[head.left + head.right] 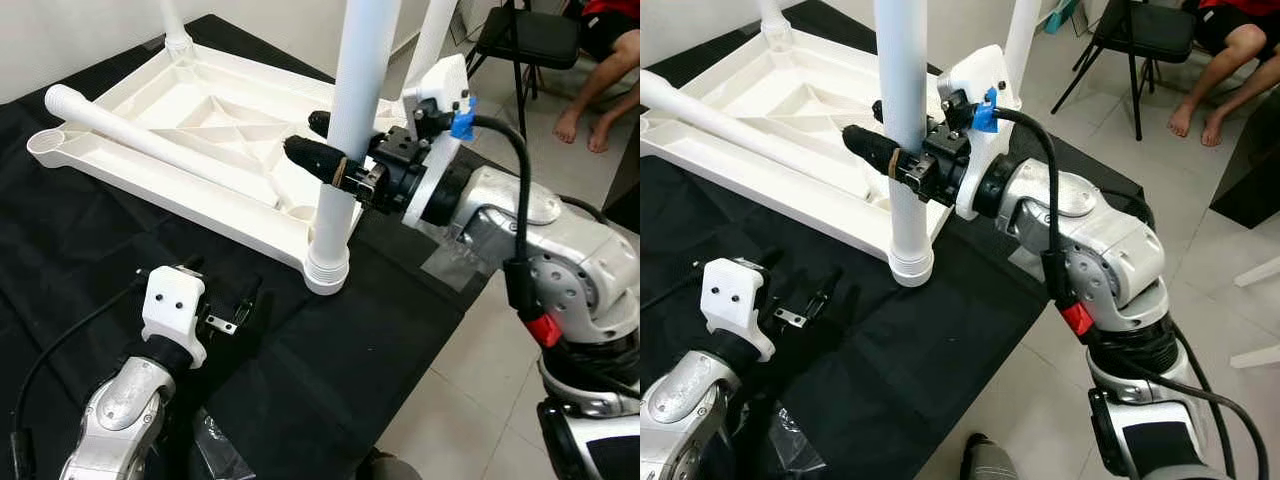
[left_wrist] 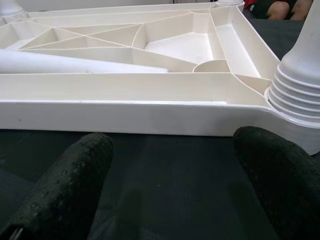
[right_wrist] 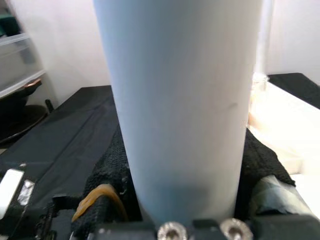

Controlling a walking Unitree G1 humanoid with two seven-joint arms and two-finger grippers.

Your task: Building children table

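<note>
A white plastic table top (image 1: 200, 200) lies upside down on a black cloth. One white leg (image 1: 355, 100) stands upright in its near corner socket (image 1: 328, 268). My right gripper (image 1: 305, 137) is shut on this leg about a third of the way up; in the right wrist view the leg (image 3: 180, 100) sits between the black fingers (image 3: 107, 175). A second leg (image 1: 150, 140) lies loose across the ribbed underside. Two more legs (image 1: 435, 35) stand at the far corners. My left gripper (image 1: 225, 290) hovers open above the cloth just in front of the table top's near rim (image 2: 125, 115).
The cloth-covered surface ends to the right of the upright leg, with tiled floor (image 1: 480, 370) beyond. A black folding chair (image 1: 525, 40) and a seated person's bare legs (image 1: 600, 100) are at the back right. Crumpled clear plastic (image 1: 215, 440) lies beside my left arm.
</note>
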